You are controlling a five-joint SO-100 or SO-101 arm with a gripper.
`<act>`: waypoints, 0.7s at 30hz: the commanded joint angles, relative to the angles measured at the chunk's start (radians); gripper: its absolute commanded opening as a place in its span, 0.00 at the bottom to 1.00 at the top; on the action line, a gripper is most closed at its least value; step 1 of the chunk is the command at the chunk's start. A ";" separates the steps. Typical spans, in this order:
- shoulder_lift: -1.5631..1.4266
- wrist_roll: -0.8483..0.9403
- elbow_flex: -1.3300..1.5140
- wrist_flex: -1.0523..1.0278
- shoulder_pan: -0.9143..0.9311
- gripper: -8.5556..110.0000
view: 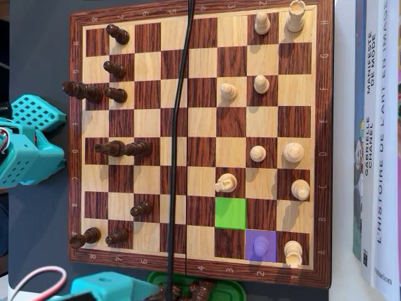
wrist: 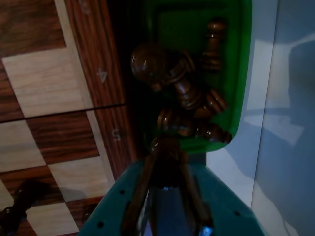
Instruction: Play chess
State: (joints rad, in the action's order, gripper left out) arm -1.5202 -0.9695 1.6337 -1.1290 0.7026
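The wooden chessboard (view: 200, 135) carries dark pieces on its left half and light pieces on its right half in the overhead view. One square is tinted green (view: 230, 212) and one purple (view: 260, 244). A green tray (wrist: 243, 73) beside the board holds several dark pieces (wrist: 184, 91) lying down; it also shows at the bottom edge of the overhead view (view: 219, 290). My gripper (wrist: 165, 150) hangs over the tray's near rim. Its teal jaws stand close together around a small dark rounded piece (wrist: 165, 146).
A black cable (view: 178, 125) runs down across the middle of the board. Books (view: 376, 138) lie along the board's right side. Teal arm parts (view: 28, 153) stand left of the board. A dark piece (wrist: 19, 204) stands on the board at the wrist view's lower left.
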 commanded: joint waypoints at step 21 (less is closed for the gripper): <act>-0.002 0.003 -0.058 0.000 -0.026 0.21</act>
State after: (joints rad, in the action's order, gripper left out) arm -1.5048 -0.9695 1.6276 -1.1290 0.6964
